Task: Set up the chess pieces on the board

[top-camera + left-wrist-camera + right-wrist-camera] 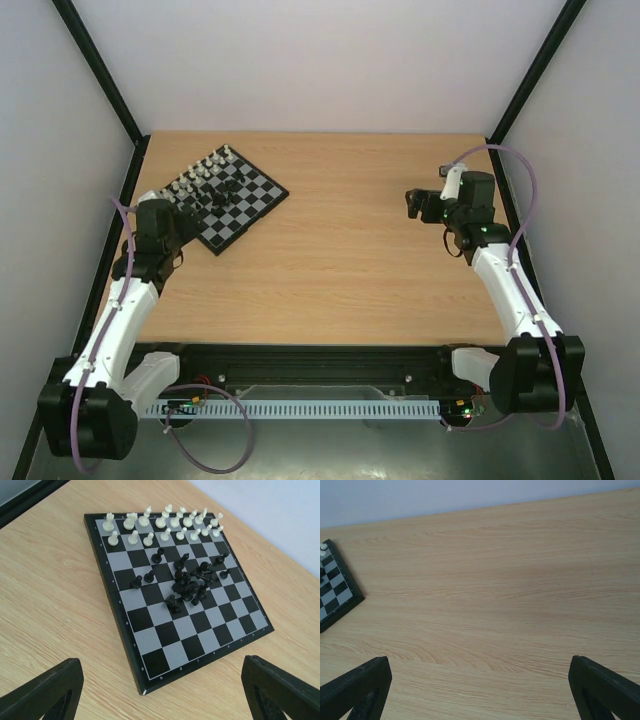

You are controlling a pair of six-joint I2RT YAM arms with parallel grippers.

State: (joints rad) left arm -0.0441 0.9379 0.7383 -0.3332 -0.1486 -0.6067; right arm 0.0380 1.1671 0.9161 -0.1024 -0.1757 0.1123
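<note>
Board sitting at table's far left corner. White pieces lining one edge, two rows; black pieces cluttering its middle. Left gripper and right gripper both gaping wide, empty.

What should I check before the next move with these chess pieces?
1. White pieces lined up in two rows along one edge of the board: ok.
2. Black pieces in their rows: not ok, heaped mid-board, some apparently tipped.
3. Rows opposite the white side free: ok.
4. Left gripper open, empty: ok.
5. Right gripper open, empty, over the table: ok.
6. Kind of each black piece in the heap: cannot tell.
</note>
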